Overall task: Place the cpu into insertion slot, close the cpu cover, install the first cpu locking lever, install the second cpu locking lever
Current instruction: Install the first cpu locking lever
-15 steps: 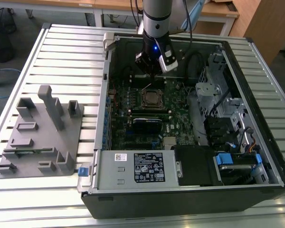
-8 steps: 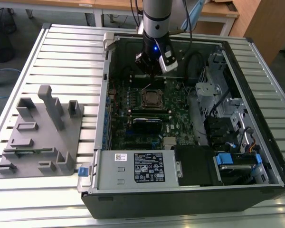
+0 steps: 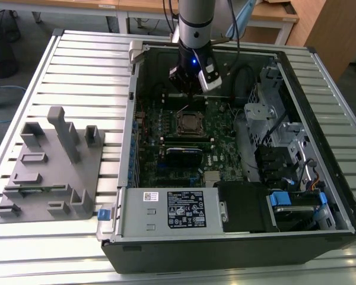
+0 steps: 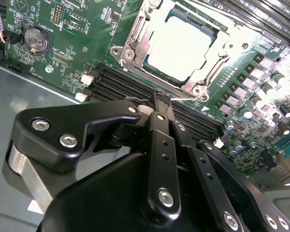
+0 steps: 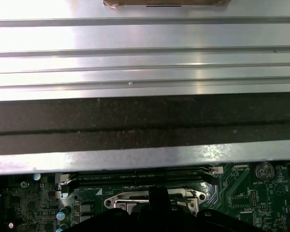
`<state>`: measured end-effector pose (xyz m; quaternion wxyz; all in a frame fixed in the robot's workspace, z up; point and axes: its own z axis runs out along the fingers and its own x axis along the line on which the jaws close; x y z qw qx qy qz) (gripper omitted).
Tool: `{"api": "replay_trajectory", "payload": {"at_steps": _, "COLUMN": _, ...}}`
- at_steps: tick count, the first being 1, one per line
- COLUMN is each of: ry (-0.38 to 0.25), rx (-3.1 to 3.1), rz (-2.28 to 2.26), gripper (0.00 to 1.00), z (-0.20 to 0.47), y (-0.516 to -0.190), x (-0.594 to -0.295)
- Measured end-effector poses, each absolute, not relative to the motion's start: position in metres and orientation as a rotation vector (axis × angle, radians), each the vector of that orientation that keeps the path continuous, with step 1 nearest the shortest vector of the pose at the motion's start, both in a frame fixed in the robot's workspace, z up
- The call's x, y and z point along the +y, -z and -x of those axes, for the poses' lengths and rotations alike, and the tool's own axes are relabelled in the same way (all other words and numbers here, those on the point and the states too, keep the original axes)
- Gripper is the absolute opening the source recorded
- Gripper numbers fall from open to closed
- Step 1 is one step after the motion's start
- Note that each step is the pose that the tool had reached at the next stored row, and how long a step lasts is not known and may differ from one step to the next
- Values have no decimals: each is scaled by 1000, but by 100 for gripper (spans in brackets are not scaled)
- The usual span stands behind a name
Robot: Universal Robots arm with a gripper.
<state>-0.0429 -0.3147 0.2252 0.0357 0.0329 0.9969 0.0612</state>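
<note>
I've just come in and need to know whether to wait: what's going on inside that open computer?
A robot arm is working inside the open computer case. In the second wrist view its gripper, fingers closed together, has its tips down at the edge of the insertion slot on the green motherboard, next to the black memory slots. The cpu sits in the slot, and the cpu cover lies down around it. I can't tell whether the locking levers are latched.
</note>
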Motion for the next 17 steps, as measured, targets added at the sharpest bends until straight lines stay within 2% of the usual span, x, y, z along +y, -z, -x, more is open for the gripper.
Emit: {"api": "replay_trajectory", "payload": {"at_steps": 17, "ry": -188, "rx": 3062, "rz": -101, "gripper": 11, "z": 43, "y": -219, "x": -310}}
